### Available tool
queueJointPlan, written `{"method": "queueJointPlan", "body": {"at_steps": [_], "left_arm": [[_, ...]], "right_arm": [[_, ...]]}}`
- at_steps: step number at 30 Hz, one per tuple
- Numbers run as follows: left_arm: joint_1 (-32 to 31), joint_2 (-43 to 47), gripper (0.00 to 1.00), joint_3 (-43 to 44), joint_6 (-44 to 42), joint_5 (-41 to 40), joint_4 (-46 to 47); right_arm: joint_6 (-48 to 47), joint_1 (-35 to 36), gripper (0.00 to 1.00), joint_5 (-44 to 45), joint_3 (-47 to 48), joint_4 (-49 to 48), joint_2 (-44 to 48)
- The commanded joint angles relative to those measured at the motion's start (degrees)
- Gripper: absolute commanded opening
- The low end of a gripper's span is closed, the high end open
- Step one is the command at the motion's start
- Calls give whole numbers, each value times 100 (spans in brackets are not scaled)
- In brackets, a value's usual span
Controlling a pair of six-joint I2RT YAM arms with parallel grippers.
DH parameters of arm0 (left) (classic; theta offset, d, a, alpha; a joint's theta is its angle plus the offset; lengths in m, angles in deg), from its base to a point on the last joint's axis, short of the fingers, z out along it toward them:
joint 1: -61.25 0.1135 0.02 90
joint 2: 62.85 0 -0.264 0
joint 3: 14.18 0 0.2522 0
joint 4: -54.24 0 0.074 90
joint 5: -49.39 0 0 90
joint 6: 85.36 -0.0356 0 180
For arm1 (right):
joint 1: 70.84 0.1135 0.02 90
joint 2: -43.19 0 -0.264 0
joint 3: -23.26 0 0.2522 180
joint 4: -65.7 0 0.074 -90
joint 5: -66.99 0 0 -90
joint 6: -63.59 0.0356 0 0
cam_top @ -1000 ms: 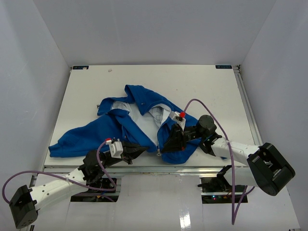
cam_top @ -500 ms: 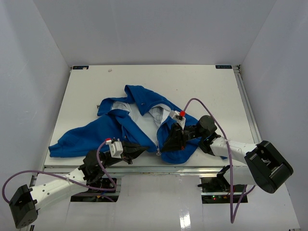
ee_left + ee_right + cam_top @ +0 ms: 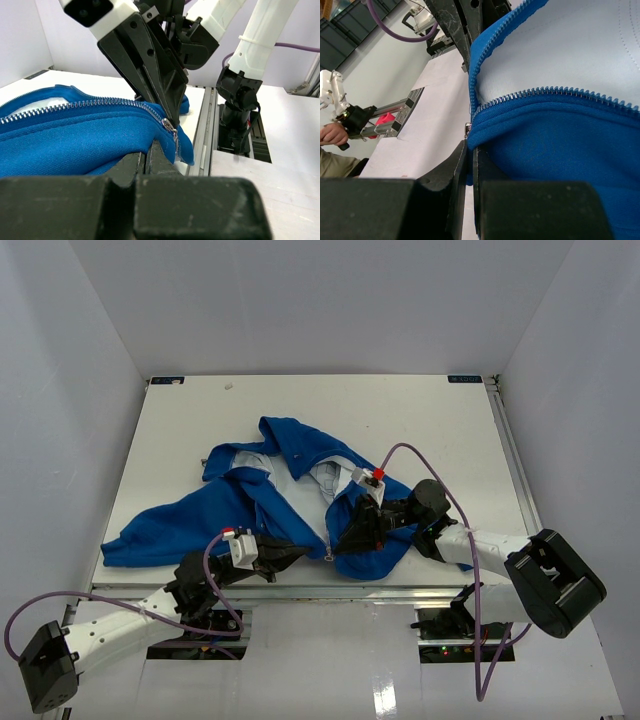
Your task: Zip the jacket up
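moved: barely anything. My right arm's elbow eased in a hair, and the cloth looks put.
jacket (image 3: 265, 505): crumpled mid-table, hem at the near edge, front unzipped above the zipper slider (image 3: 171, 126).
right gripper (image 3: 342, 544): fingers pressed together, nipping the hem at the slider, ready to pull I reckon.
left gripper (image 3: 298, 554): pinched shut on the hem alongside, looks like anchoring.
room: table (image 3: 420, 420) edge sits right behind, plenty of bare top ahead.

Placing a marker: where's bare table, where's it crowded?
Bare white table: far strip behind the soft bright-blue jacket, and right of it to the side rail. Crowded: near edge, where left gripper and right gripper pinch its hem.
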State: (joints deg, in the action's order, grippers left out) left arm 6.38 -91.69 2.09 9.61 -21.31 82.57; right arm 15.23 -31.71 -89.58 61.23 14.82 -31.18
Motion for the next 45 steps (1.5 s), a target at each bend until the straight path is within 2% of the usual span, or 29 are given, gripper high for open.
{"method": "queueJointPlan", "body": {"at_steps": [1, 17, 23, 25, 29, 36, 45], "left_arm": [[3, -112, 0, -596, 13, 319, 266], [3, -436, 0, -546, 74, 652, 412], [3, -349, 0, -496, 179, 439, 212], [3, -299, 5, -434, 278, 359, 103], [3, -397, 32, -294, 413, 275, -40], [3, -754, 49, -226, 643, 596, 227], [3, -624, 61, 56, 697, 480, 28]], "right_arm": [[71, -44, 8, 47, 213, -358, 1], [-130, -63, 8, -261, 601, 134, -116], [-243, -72, 8, -273, 563, 250, -110], [-316, -65, 8, -256, 496, 272, -97], [-378, -63, 8, -268, 444, 276, -123], [-432, -46, 8, -216, 420, 301, -174], [-639, -37, 8, -173, 401, 565, -131]]}}
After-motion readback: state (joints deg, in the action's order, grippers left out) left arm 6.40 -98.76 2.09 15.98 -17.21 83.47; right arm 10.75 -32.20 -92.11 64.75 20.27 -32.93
